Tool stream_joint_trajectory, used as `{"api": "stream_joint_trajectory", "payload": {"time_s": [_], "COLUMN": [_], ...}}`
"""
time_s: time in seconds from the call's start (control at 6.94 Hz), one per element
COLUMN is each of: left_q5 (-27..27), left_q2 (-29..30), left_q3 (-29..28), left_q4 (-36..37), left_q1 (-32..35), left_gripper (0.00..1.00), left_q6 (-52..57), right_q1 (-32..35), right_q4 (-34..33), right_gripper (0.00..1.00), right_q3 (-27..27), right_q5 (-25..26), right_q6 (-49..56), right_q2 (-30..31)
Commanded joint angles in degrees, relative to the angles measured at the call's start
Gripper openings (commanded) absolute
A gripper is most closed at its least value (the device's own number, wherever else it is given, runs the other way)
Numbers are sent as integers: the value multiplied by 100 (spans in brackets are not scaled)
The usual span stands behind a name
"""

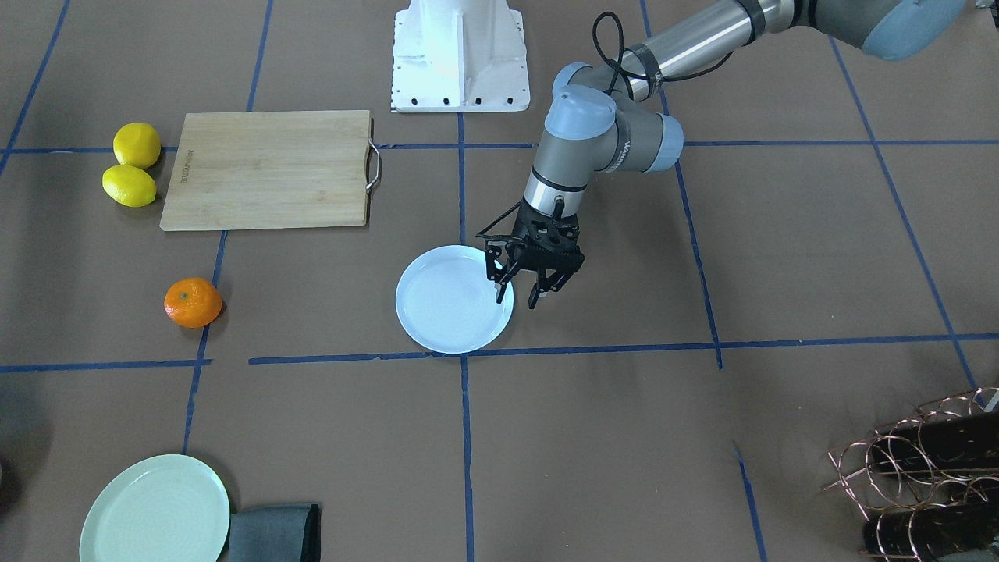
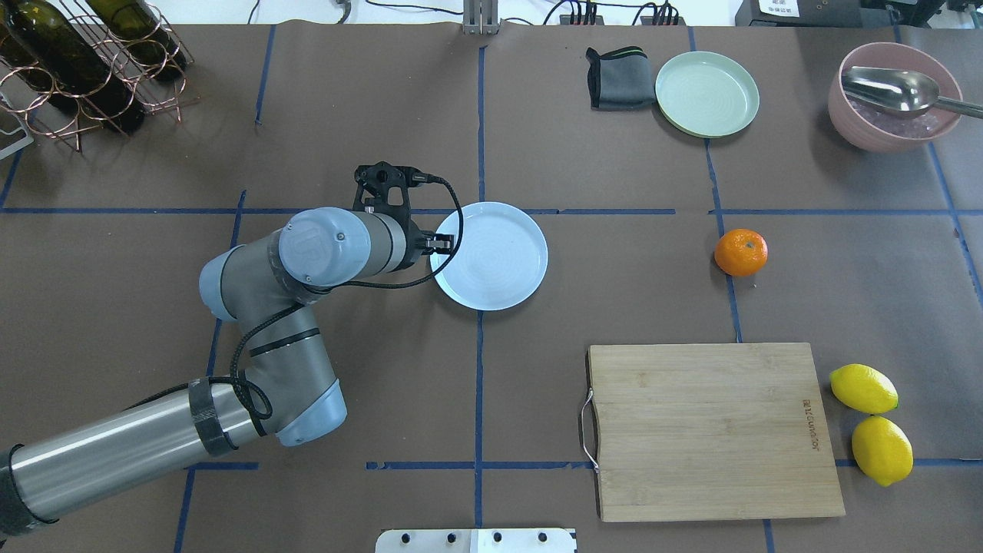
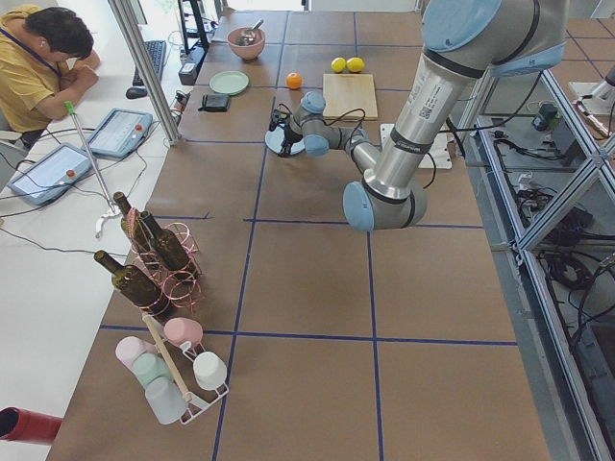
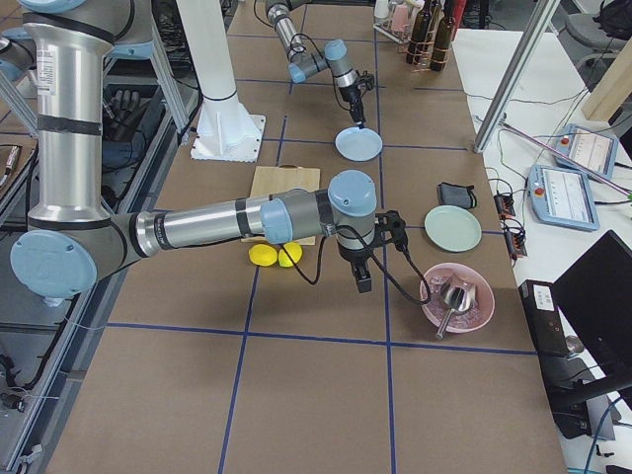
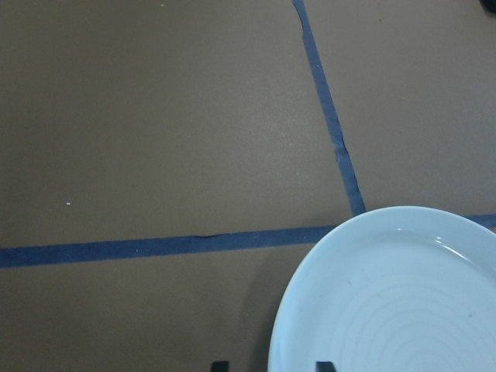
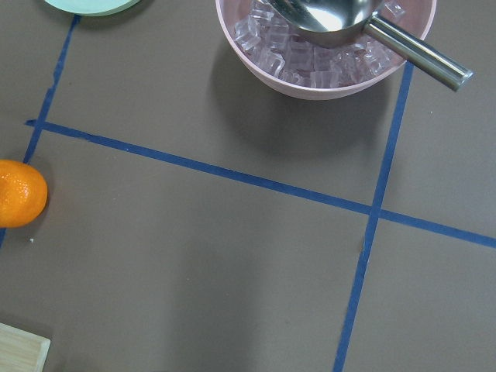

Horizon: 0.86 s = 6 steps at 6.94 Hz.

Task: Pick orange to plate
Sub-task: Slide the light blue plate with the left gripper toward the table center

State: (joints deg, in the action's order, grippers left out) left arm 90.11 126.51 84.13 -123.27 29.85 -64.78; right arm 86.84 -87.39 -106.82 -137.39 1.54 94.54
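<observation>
The orange (image 2: 741, 252) lies alone on the brown mat at the right, far from both grippers; it also shows at the left edge of the right wrist view as the orange (image 6: 19, 192). The pale bluish-white plate (image 2: 499, 261) sits mid-table. My left gripper (image 1: 517, 299) is open and points down at the plate (image 1: 445, 312), its two fingers straddling the rim nearest the left arm; the left wrist view shows the plate (image 5: 387, 310) with the fingertips (image 5: 219, 366) either side of its edge. My right gripper (image 4: 363, 281) hangs above the mat, and it is wide open.
A wooden cutting board (image 2: 714, 430) lies near the robot on the right, with two lemons (image 2: 864, 388) beside it. A mint-green plate (image 2: 706, 94), a grey cloth (image 2: 618, 78) and a pink bowl (image 2: 891, 115) with ice and a scoop stand far right. A bottle rack (image 2: 77, 69) is far left.
</observation>
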Motion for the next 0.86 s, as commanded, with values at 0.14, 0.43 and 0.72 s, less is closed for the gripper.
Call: {"api": "stream_joint_trajectory", "payload": {"time_s": [0.14,0.43,0.72], "left_q5": [1091,2153,3508], "left_q2": [-842,-1548,-2101], "left_q3": [1906,2573,2451], "left_q4": [1599,2365,3857], "left_q1": [1166,2553,4083], "left_gripper": [100,100,100], "left_q6": [1883,3359,5386], "right_q1": [-9,-44,-97], "right_q4": [633,644,653], "right_gripper": [100,100,100], "right_q3": [12,21,21], "right_q5": [-77,-60,-69], "right_q6": [-83,-84,-110], "right_q2": [12,-23,-50]}}
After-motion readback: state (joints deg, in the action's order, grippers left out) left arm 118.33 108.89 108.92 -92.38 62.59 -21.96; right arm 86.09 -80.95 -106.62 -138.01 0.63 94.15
